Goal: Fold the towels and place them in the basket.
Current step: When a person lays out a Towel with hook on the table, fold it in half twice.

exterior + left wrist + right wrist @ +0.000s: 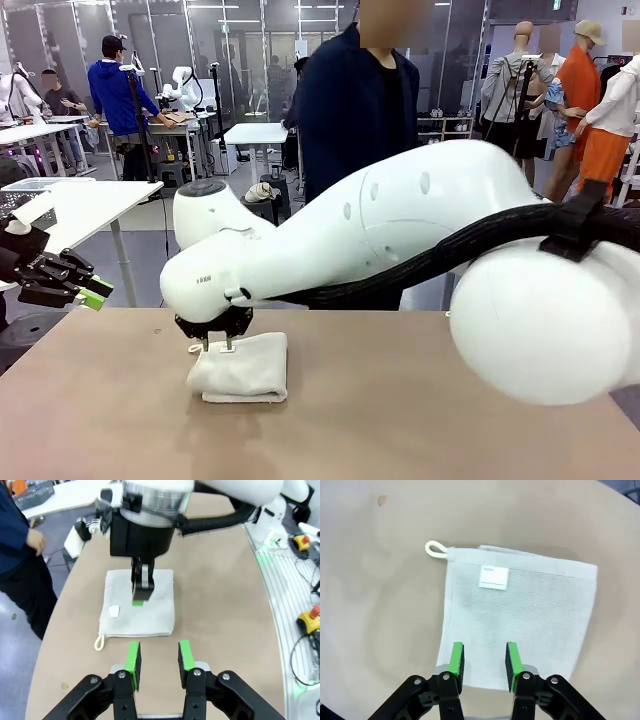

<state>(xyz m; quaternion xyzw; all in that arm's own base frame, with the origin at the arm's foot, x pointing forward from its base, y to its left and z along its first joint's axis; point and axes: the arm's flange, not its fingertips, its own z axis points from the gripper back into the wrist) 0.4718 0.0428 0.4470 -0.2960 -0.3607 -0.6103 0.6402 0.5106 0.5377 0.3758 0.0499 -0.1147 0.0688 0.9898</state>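
Right end effector (484, 661) parted, seemingly just above folded cream towel (520, 615)

Right claw (483, 661) points straight down, part-open; left claw (157, 661) part-open too.

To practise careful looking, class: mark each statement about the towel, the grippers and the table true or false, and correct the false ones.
1. The cream towel lies folded on the table. True.
2. The towel's loop sits at a corner. True.
3. The right gripper clamps the towel. False: its jaws are apart above it.
4. The left gripper holds a green towel. False: it is open and empty.
5. A person stands across the table. True.
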